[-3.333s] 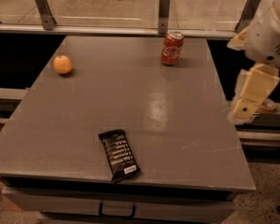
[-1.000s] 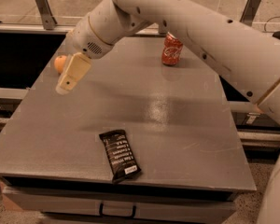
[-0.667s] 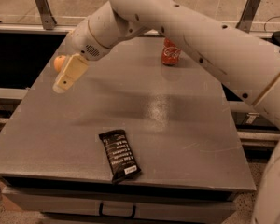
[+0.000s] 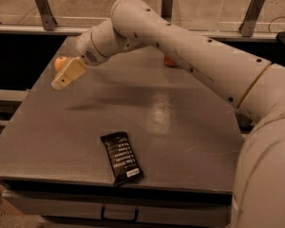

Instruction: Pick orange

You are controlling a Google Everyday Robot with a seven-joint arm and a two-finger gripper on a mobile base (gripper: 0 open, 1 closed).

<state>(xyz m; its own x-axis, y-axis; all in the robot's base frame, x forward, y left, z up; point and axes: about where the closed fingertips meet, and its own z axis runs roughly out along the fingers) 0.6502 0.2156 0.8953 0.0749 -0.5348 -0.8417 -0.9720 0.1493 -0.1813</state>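
Note:
The orange is a small round fruit at the far left of the grey table, partly covered by my gripper. My gripper has cream-coloured fingers and hangs just in front of and over the orange, at its right side. My white arm reaches across the table from the right. The arm hides almost all of the red soda can at the back; only a small red part shows.
A black snack bar wrapper lies near the table's front edge. A metal rail with posts runs behind the table. The table's left edge drops off to a dark gap.
My arm has swung from the right side across the table to the orange at the far left. In the last second the gripper has moved slightly closer to the orange. The can is now mostly hidden.

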